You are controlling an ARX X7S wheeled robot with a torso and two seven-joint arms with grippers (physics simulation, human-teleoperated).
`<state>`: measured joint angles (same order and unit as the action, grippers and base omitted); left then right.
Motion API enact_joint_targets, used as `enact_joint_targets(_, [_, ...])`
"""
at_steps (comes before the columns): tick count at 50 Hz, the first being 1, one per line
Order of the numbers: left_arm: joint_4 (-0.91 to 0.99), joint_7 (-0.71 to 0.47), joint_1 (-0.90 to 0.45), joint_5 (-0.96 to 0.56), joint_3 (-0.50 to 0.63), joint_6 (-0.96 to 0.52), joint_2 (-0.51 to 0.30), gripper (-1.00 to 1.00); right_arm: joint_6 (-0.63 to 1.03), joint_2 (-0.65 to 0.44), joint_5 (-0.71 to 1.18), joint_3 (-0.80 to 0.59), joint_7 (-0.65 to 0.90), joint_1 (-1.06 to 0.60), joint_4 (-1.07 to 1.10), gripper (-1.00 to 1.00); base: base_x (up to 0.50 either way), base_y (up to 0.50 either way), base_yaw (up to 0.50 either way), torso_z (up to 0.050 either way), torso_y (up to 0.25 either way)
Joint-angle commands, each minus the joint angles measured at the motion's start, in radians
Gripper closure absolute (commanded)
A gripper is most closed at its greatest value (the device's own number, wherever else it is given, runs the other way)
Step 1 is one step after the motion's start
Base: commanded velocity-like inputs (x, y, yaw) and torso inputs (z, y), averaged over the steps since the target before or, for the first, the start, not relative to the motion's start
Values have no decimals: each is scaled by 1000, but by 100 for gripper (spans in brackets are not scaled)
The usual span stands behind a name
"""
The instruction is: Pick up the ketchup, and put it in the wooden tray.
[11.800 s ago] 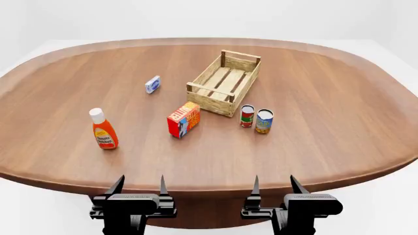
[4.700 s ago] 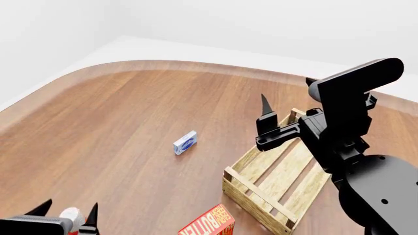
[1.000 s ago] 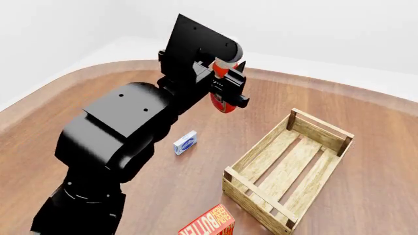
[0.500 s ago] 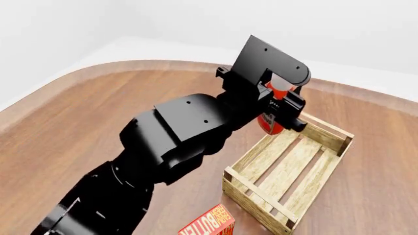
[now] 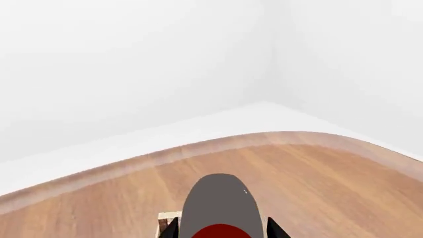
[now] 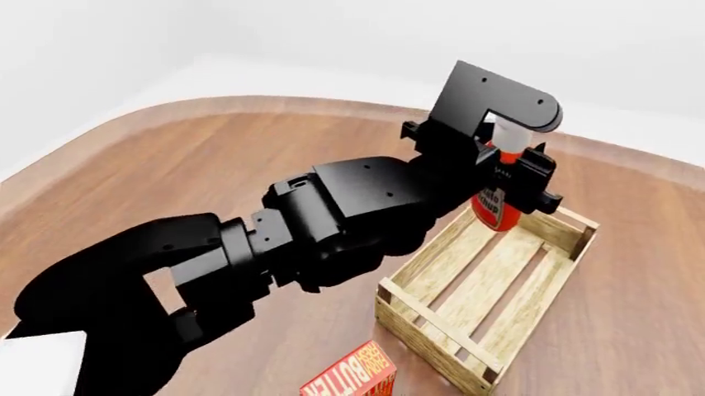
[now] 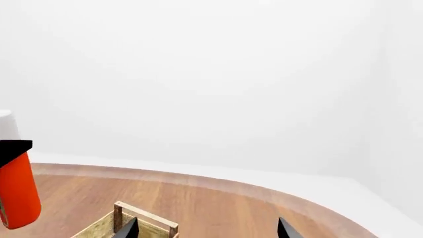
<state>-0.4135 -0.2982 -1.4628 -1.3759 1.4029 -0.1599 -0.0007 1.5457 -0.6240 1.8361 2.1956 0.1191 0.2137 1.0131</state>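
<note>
My left gripper (image 6: 516,178) is shut on the ketchup (image 6: 497,208), an orange-red bottle with a white cap. It holds the bottle upright in the air over the far left part of the wooden tray (image 6: 447,334). In the left wrist view the ketchup (image 5: 221,208) fills the gap between the black fingertips (image 5: 170,230), with a tray corner (image 5: 164,218) just beyond. The right wrist view shows the right gripper (image 7: 206,230) open and empty, the ketchup (image 7: 17,193) hanging at one side and the tray's far rim (image 7: 142,214) below.
The red butter box (image 6: 352,378) stands near the tray's front left corner. My left arm (image 6: 330,214) stretches across the brown wooden table (image 6: 165,181) and hides part of it. The table's curved far edge (image 6: 276,103) runs behind.
My left arm has carried the ketchup to the right, from over the bare table to above the tray's far left part. The small blue box is now hidden behind the arm.
</note>
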Motion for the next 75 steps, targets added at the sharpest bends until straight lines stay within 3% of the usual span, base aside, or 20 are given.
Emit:
enact_joint_targets(1, [-63, -42, -61, -159, 166, 171, 1, 100, -2, 43, -99, 93, -165, 44, 3, -100, 0, 0, 0, 0, -105])
enact_joint_targets(31, [55, -87, -70, -175, 167, 173, 1, 100, -73, 77, -160, 108, -228, 99, -1, -100, -1, 0, 0, 0, -183])
enact_joint_targets(56, [48, -111, -68, -71, 163, 173, 1, 100, -109, 93, -163, 88, -200, 119, -6, -100, -1, 0, 0, 0, -214])
enact_joint_targets(75, [42, -115, -105, -81, 163, 205, 1, 100, -132, 102, -158, 75, -177, 130, -12, -100, -1, 1, 0, 0, -218])
